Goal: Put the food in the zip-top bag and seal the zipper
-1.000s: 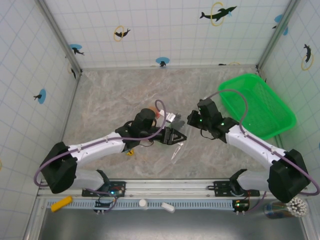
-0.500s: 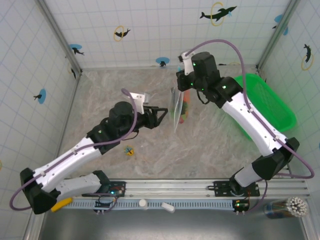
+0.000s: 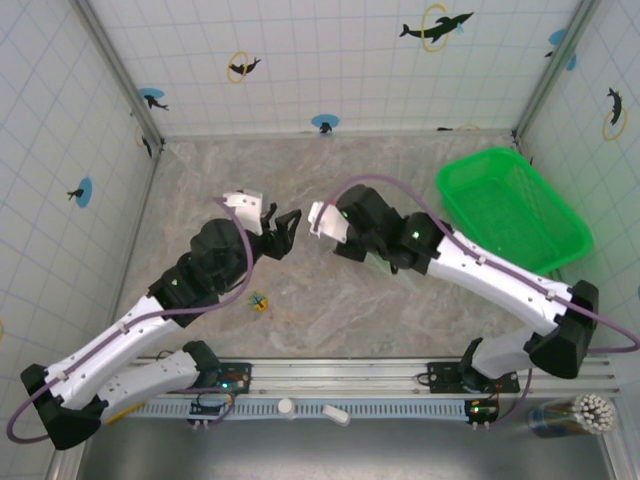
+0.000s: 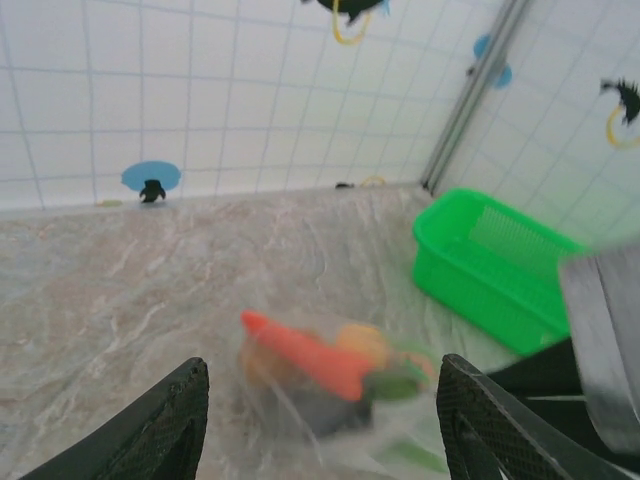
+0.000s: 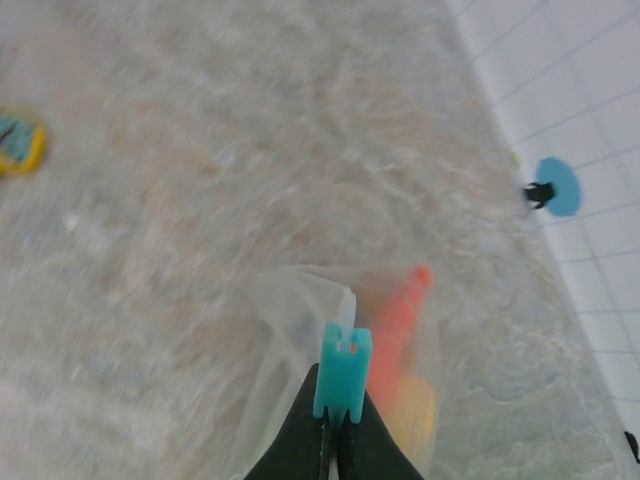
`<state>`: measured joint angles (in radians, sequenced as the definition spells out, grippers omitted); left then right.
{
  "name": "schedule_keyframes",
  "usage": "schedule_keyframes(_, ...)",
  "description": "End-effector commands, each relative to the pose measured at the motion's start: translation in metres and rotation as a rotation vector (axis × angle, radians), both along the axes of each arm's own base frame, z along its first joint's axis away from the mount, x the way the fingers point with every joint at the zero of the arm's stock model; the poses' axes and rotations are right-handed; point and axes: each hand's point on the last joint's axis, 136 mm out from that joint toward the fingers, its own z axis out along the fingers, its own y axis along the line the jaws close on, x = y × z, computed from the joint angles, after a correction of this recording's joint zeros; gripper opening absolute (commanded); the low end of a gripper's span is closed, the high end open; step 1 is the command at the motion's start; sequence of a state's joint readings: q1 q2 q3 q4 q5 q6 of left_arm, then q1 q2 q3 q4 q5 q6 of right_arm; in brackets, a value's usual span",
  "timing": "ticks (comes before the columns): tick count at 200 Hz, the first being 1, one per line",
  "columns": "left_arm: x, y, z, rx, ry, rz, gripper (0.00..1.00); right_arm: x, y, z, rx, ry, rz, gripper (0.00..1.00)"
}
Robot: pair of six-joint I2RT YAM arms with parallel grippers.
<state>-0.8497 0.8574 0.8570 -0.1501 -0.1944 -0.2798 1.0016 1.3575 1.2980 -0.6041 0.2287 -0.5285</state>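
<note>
trinket: small yellow-blue trinket [image 3: 258, 301] on the surface [image 3: 330, 330], left of the basket and nearer the arm bases. Not part of the job.
left gripper: left gripper [image 4: 320, 368] has its fingers spread and holds nothing. It is well left of the basket and aimed at the bag.
bag, handling: thin, clear and floppy, so likely light and slippery. It should sag and fold under the weight of the food, and a pinch on the film alone may slide.
bag, where to hold: the stiffer mouth edge looks best. One hold on the tab end and a second on the far end of the strip would keep it taut for sealing.
bag, place: bag [image 4: 335, 385] lies left of the basket, under the right gripper and its wrist. Cannot tell whether its bottom touches the surface.
bag, look: see-through film, blurred.
food: food [image 4: 330, 365] is bunched inside the bag, with an orange carrot [image 5: 400, 310] uppermost and yellow and green pieces beside it.
zipper: zipper [image 5: 346, 305] is a thin clear strip ending in a light blue tab [image 5: 342, 372]. Too blurred to tell whether it is sealed.
right gripper: right gripper [image 5: 333, 428] has its fingers pressed together, pinching the tab, left of the basket.
basket: bright green basket [image 3: 510, 210], farthest back on the right, well apart from the bag.
</note>
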Motion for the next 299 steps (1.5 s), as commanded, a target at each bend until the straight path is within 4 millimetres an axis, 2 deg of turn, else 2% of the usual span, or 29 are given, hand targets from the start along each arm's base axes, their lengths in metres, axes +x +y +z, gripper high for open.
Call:
schedule_keyframes(1, -0.008, -0.017, -0.026, 0.142, -0.032, -0.141, 0.62, -0.015, -0.001, 0.025, 0.11, -0.131, 0.151, 0.0)
schedule_keyframes(21, -0.02, -0.027, -0.037, 0.184, -0.077, -0.251, 0.62, -0.026, -0.011, 0.014, 0.141, -0.12, 0.214, 0.0)
schedule_keyframes(44, -0.032, -0.035, -0.045, 0.225, -0.148, -0.357, 0.62, -0.03, -0.021, 0.012, 0.173, -0.11, 0.234, 0.0)
schedule_keyframes(85, -0.065, -0.054, -0.067, 0.292, -0.296, -0.617, 0.62, -0.046, -0.025, 0.007, 0.191, -0.099, 0.312, 0.0)
schedule_keyframes(129, -0.063, -0.075, -0.063, 0.315, -0.337, -0.711, 0.62, -0.062, -0.025, 0.014, 0.25, -0.1, 0.371, 0.0)
schedule_keyframes(176, -0.057, -0.093, -0.058, 0.295, -0.342, -0.756, 0.6, -0.07, -0.026, 0.011, 0.269, -0.07, 0.387, 0.0)
schedule_keyframes(196, -0.059, -0.097, -0.05, 0.281, -0.381, -0.774, 0.51, -0.073, -0.028, 0.012, 0.272, -0.062, 0.39, 0.0)
schedule_keyframes(234, -0.076, -0.102, -0.049, 0.272, -0.41, -0.867, 0.07, -0.071, -0.031, 0.012, 0.252, -0.039, 0.363, 0.0)
schedule_keyframes(243, -0.078, -0.102, -0.052, 0.278, -0.406, -0.876, 0.0, -0.071, -0.032, 0.013, 0.252, -0.037, 0.358, 0.0)
schedule_keyframes(250, -0.078, -0.101, -0.054, 0.283, -0.403, -0.88, 0.0, -0.071, -0.032, 0.014, 0.253, -0.041, 0.352, 0.0)
schedule_keyframes(256, -0.078, -0.101, -0.055, 0.286, -0.402, -0.877, 0.0, -0.07, -0.033, 0.016, 0.257, -0.046, 0.345, 0.05)
schedule_keyframes(266, -0.076, -0.099, -0.055, 0.29, -0.405, -0.857, 0.0, -0.067, -0.035, 0.02, 0.264, -0.063, 0.322, 0.25)
schedule_keyframes(277, -0.074, -0.096, -0.054, 0.287, -0.417, -0.833, 0.0, -0.065, -0.037, 0.025, 0.276, -0.078, 0.297, 0.36)
schedule_keyframes(290, -0.076, -0.093, -0.05, 0.273, -0.434, -0.817, 0.0, -0.064, -0.041, 0.03, 0.288, -0.083, 0.268, 0.44)
schedule_keyframes(299, -0.076, -0.091, -0.046, 0.26, -0.45, -0.803, 0.0, -0.064, -0.044, 0.029, 0.282, -0.073, 0.255, 0.45)
